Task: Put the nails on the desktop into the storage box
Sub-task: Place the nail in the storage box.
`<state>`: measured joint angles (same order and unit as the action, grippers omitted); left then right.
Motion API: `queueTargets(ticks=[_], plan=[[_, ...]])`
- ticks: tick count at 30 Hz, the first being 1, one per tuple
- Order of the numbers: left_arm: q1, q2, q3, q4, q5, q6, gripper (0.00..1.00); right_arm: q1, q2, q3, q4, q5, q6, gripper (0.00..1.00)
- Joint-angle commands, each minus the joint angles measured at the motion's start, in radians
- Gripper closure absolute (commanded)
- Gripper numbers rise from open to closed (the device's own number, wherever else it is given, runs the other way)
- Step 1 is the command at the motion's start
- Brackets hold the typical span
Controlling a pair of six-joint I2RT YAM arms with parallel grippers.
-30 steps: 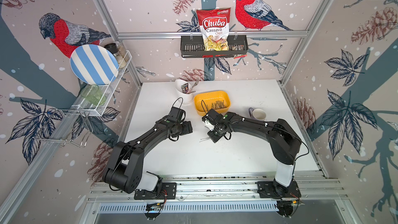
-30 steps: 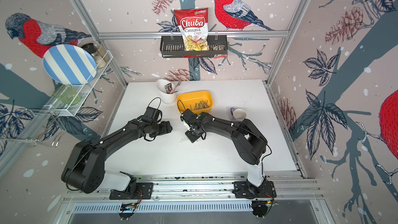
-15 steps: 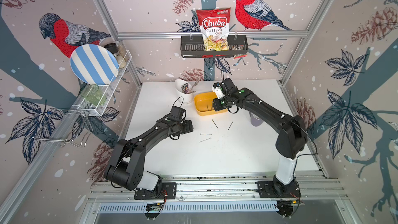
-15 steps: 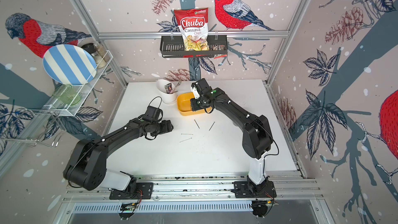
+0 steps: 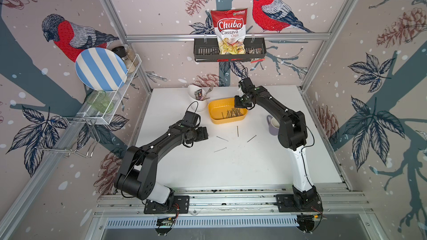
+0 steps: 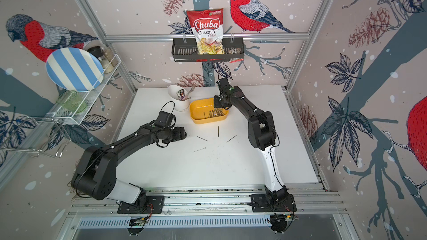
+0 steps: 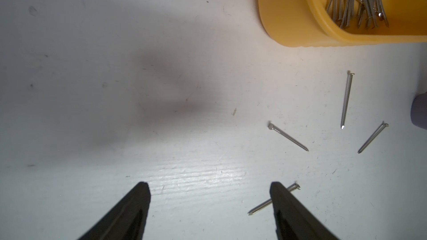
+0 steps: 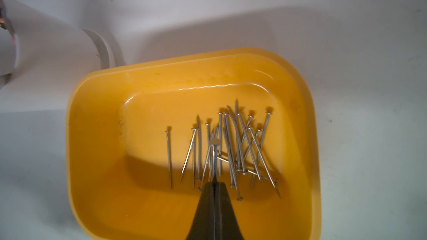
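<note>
Several grey nails [image 5: 222, 138] lie loose on the white desktop [image 5: 231, 169], in front of the yellow storage box [image 5: 227, 120]. More nails [image 8: 238, 146] are heaped inside the box [image 8: 97, 135]. My right gripper [image 5: 240, 105] hangs over the box's far right part, shut on one nail [image 8: 215, 158] whose head sticks out past the tips [image 8: 214, 182]. My left gripper [image 5: 204, 133] stands open just above the desktop, left of the loose nails. In the left wrist view one loose nail [image 7: 261, 206] lies partly under a fingertip [image 7: 277, 190], with nothing between the jaws [image 7: 209, 184].
A white cutlery cup [image 5: 198, 101] stands left of the box. A purple mug [image 5: 272, 124] sits to the right, beside the right arm. On the back wall hangs a black basket [image 5: 203, 50] with a chips bag. A wire rack with a striped plate [image 5: 101, 69] is at the left.
My right gripper has carried a nail from the middle of the desktop back to above the storage box. The left arm has hardly moved and stays open.
</note>
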<state>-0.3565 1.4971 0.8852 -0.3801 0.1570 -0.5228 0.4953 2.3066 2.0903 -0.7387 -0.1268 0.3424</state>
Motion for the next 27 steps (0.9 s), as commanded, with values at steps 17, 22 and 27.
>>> queueTargets(ticks=[17, 22, 27], plan=[[0.004, 0.04, 0.041, -0.021, 0.02, 0.023, 0.16, 0.0, 0.059, -0.013, -0.022, -0.013, 0.031, 0.82], [0.005, 0.04, 0.034, -0.009, 0.025, 0.02, 0.16, 0.004, -0.026, -0.017, -0.04, -0.01, 0.031, 0.73], [0.005, 0.046, 0.032, 0.016, 0.043, 0.011, 0.16, 0.018, -0.176, -0.149, -0.049, 0.001, 0.032, 0.69]])
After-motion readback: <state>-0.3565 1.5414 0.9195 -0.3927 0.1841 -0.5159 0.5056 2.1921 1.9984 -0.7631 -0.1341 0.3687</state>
